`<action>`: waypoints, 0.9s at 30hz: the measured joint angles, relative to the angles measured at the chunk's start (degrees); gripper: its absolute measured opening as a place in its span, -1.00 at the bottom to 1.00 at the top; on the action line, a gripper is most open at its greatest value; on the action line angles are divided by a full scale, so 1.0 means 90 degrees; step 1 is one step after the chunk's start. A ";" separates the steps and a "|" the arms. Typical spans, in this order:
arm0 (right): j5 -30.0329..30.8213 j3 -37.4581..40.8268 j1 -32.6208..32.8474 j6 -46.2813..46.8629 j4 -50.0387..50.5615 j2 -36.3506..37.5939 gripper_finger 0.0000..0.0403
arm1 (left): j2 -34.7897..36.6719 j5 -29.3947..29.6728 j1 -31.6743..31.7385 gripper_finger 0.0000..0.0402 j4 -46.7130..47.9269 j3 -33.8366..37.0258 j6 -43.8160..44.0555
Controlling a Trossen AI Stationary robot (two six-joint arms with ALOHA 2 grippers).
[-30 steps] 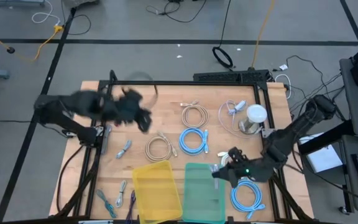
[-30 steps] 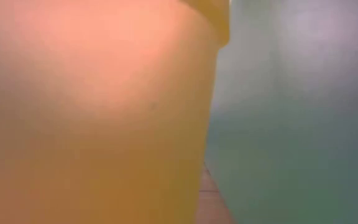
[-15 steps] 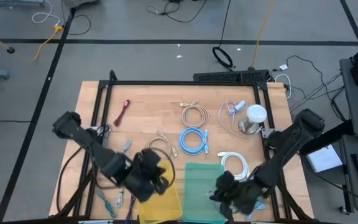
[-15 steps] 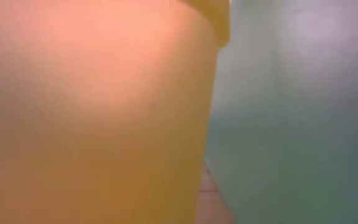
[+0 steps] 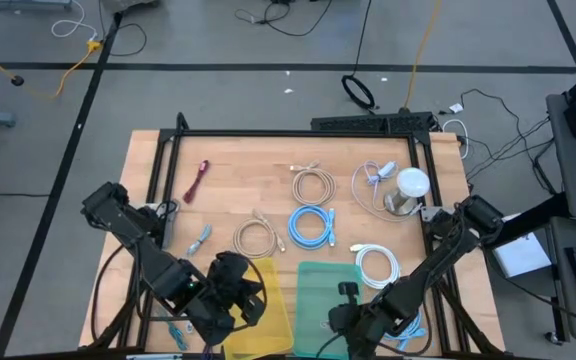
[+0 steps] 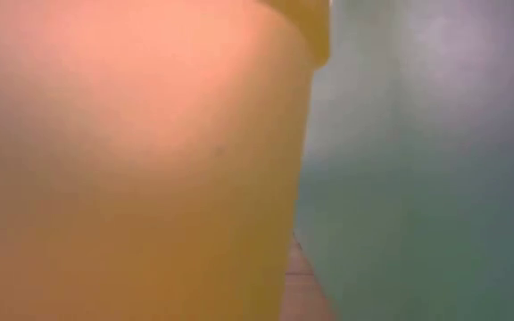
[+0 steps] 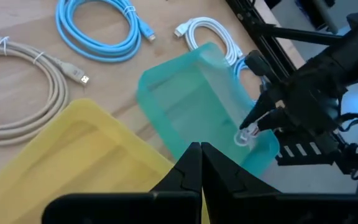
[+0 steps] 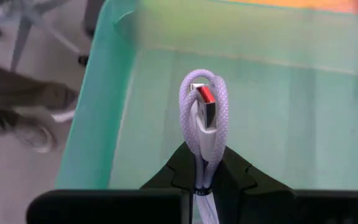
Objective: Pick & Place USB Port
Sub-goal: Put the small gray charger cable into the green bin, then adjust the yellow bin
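Right gripper (image 8: 199,163): clamped on the lavender USB cable (image 8: 204,115), poised above the green bin (image 8: 98,112).
Cable axis: plug end points away from the fingers.
Left gripper (image 7: 199,163): closed, empty, over the yellow bin (image 7: 73,162).

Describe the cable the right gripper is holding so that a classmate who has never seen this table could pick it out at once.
Find the green bin at the table's near edge, beside the yellow bin. Over it hangs the right gripper, shut on a short lilac braided cable folded into a loop. Unlike the blue, beige and white coils lying on the wood, it is off the table and shows a red-tongued USB plug.
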State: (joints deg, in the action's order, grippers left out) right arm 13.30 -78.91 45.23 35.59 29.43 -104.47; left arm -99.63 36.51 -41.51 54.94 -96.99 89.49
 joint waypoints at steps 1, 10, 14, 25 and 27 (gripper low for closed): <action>-0.0035 0.0000 -0.0017 -0.0141 -0.0024 0.0000 -0.91 | 0.0000 -0.0002 0.0001 -0.99 -0.0003 0.0000 0.0030; -0.0625 0.0000 -0.0164 0.0060 -0.0157 0.0001 -0.88 | 0.0000 -0.0044 0.0001 -0.99 0.0001 0.0000 0.0038; -0.0640 0.0000 -0.0153 -0.0109 -0.0497 0.0000 -0.58 | 0.0000 -0.0046 0.0001 -0.96 0.0002 0.0000 -0.0061; -0.0672 0.0000 -0.0389 0.0438 -0.0999 0.0249 -0.01 | -0.0072 -0.1081 -0.0055 -0.98 0.0337 -0.0010 -0.0177; -0.0660 0.0000 -0.0428 0.0441 -0.1276 0.0441 0.00 | -0.0186 -0.1313 -0.0169 -0.99 0.0645 -0.0010 0.0017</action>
State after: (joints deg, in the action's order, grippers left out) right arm 7.35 -78.91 41.39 39.56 17.95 -100.50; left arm -101.31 24.69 -43.03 60.75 -97.08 89.65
